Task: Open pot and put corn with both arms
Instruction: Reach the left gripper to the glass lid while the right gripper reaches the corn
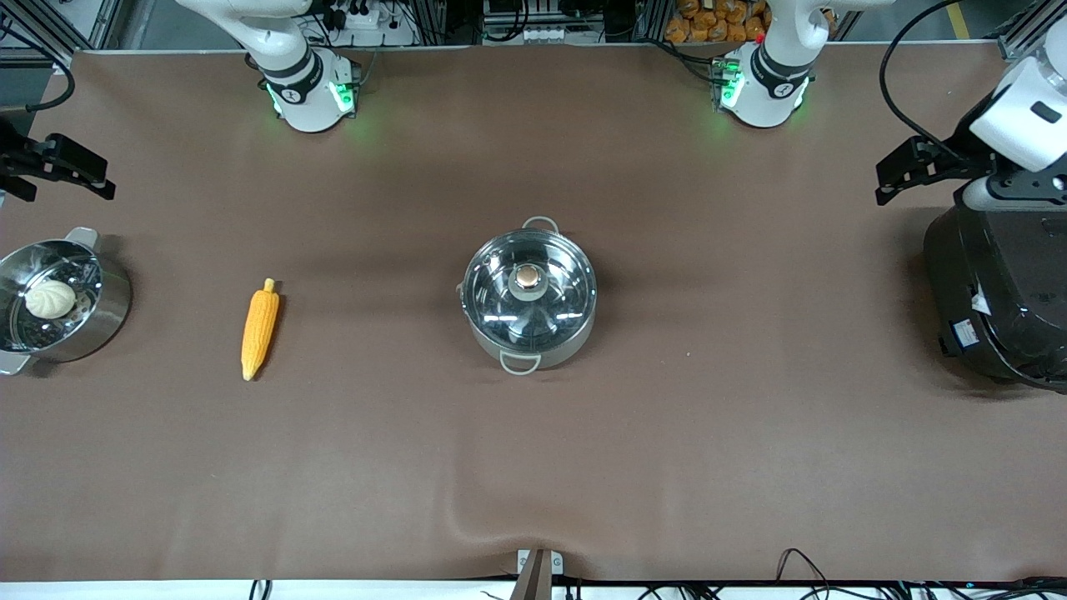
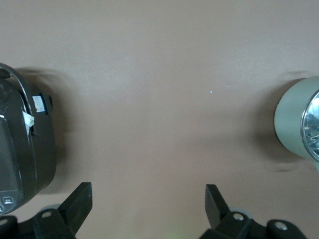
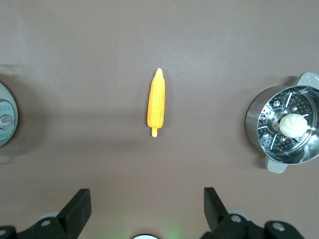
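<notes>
The pale green pot [image 1: 529, 292] stands mid-table with its glass lid and copper knob [image 1: 527, 277] on. The corn [image 1: 259, 328] lies on the cloth between the pot and the steamer pot, toward the right arm's end. My left gripper [image 1: 885, 179] is open and empty, up beside the black cooker. Its wrist view shows its open gripper [image 2: 148, 191] over bare cloth, with the pot's side [image 2: 294, 119] at the edge. My right gripper [image 1: 100, 179] is open and empty above the table's end near the steamer pot. In its wrist view the gripper [image 3: 147, 195] is open, and the corn [image 3: 156, 102] and the pot's edge [image 3: 6, 119] show.
A steel steamer pot [image 1: 100, 321] holding a white bun [image 1: 50, 298] stands at the right arm's end, also in the right wrist view [image 3: 256, 124]. A big black cooker [image 1: 996, 300] stands at the left arm's end, also in the left wrist view [image 2: 20, 144].
</notes>
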`<control>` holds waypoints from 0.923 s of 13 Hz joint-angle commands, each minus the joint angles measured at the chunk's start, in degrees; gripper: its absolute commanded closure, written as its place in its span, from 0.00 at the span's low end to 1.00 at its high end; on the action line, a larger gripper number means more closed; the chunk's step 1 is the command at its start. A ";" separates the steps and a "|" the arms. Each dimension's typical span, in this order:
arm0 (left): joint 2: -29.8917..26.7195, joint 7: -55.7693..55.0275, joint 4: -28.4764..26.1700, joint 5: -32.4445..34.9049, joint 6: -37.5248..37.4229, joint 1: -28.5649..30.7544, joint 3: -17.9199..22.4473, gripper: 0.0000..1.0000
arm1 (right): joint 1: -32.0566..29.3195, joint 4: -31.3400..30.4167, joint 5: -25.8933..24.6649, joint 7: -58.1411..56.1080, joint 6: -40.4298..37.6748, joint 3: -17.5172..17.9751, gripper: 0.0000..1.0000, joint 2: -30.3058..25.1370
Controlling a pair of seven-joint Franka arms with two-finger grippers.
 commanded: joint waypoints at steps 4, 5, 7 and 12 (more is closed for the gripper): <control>1.02 0.31 2.69 -0.69 -0.13 -0.08 -0.03 0.00 | -0.41 1.40 -1.12 0.17 -1.04 0.32 0.00 1.47; 2.77 0.40 4.01 -1.65 -0.04 -0.52 -0.03 0.00 | -0.41 1.40 -1.12 -0.01 -1.04 0.32 0.00 2.35; 8.04 -0.82 7.08 -5.68 2.23 -2.45 -1.08 0.00 | -0.76 0.79 -0.43 -0.01 -0.87 0.23 0.00 4.54; 21.30 -22.31 16.30 -5.26 6.99 -15.44 -1.61 0.00 | 0.02 -5.43 0.99 -0.01 9.82 0.32 0.00 11.05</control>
